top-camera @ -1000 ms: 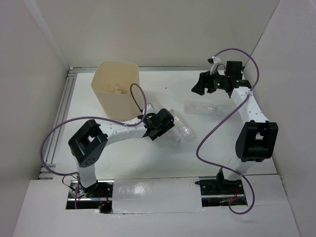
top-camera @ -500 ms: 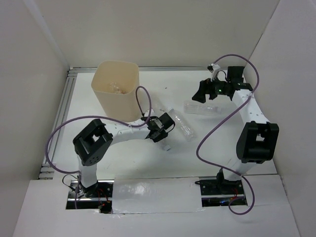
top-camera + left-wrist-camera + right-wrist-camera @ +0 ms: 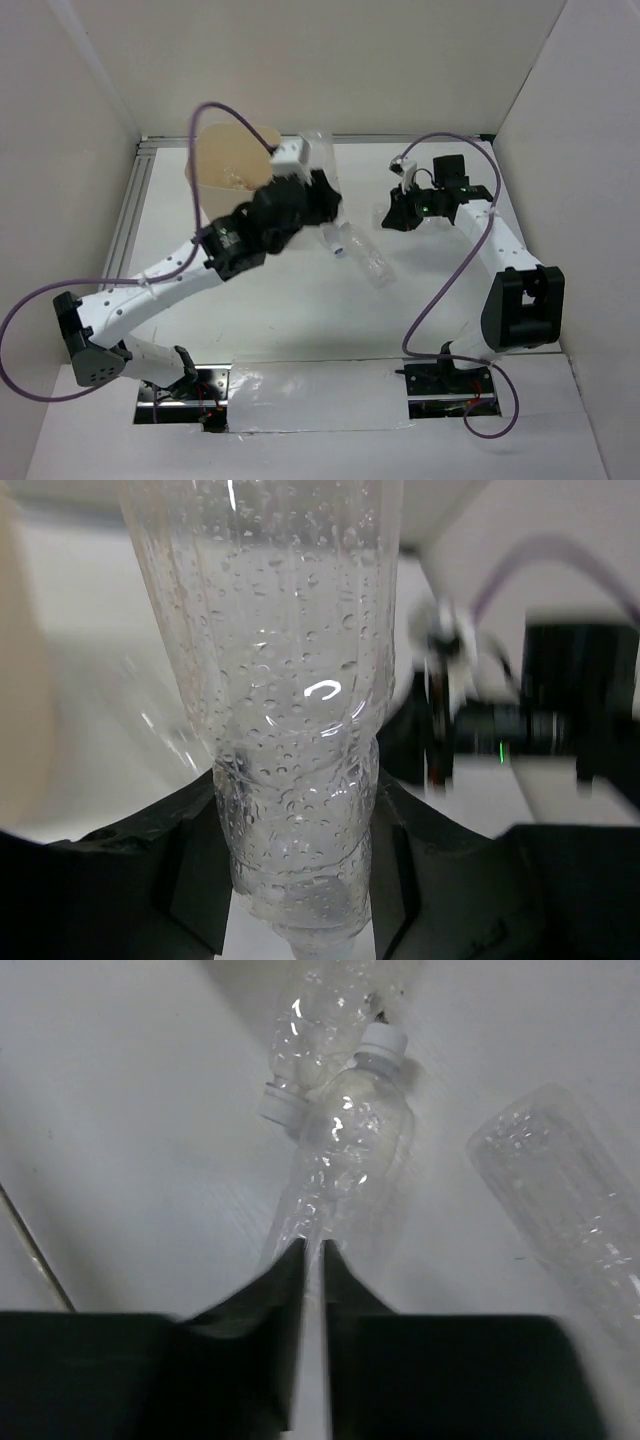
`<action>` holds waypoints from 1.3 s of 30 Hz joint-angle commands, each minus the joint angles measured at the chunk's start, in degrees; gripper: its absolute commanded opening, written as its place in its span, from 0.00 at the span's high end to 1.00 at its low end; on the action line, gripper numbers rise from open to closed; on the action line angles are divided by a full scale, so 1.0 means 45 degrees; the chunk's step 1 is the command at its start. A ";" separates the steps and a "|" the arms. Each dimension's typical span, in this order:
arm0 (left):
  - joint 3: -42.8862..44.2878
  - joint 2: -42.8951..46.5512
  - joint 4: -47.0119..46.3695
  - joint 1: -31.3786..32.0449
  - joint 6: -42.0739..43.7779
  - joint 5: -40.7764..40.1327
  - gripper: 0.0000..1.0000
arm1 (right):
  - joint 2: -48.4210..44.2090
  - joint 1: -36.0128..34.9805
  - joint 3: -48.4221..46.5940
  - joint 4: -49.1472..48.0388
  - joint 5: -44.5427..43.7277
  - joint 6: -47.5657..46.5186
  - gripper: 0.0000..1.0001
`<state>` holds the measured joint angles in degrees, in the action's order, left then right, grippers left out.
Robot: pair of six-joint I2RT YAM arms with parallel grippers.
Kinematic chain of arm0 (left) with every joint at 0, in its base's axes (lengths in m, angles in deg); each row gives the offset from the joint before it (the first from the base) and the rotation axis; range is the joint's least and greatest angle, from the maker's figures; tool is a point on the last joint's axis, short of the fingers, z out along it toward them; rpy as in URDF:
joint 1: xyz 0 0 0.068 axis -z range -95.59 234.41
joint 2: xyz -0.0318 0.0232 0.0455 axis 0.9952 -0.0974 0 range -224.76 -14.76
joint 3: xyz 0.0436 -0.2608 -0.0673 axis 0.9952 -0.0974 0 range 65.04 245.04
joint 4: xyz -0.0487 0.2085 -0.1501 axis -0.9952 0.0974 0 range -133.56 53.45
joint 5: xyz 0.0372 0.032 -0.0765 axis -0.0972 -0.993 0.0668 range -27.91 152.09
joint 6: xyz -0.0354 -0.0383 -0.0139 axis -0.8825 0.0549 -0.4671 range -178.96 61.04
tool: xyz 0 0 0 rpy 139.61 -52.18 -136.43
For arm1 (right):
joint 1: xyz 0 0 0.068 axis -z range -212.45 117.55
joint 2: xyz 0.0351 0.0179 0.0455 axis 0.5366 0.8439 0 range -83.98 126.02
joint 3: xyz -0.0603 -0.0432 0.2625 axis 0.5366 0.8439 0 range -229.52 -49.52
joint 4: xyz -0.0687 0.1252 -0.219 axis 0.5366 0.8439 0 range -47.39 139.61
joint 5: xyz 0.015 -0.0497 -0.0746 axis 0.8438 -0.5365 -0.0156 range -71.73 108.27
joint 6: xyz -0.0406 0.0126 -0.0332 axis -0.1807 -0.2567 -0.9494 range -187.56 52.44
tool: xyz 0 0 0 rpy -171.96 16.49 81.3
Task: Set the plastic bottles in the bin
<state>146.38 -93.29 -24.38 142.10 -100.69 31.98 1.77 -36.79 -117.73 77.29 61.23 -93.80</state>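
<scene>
While left jaws pinch a bottle (image 3: 300, 680) beside the bin (image 3: 210, 160), right jaws sit slightly apart.

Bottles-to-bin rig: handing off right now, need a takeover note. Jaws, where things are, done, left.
Left gripper: jaws shut on a clear bottle, held up just right of the bin, not released.
Right gripper: jaws slightly open, tips above the base end of a white-capped bottle lying on the table; it is not pinched.
A second bottle and a third bottle lie near it.
Done: bin contents can't be made out.
Left: drop the held bottle, then bin the three on the table.
</scene>
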 commanded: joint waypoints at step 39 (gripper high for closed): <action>-0.3398 0.4222 -0.3105 -0.5912 0.4743 0.4241 0.01 | 0.2161 -0.3140 0.1137 -0.2048 -0.5665 0.1931 0.75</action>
<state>137.01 -80.11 -31.28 112.03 -82.77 42.19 15.78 -52.15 -109.97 64.24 30.39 -81.63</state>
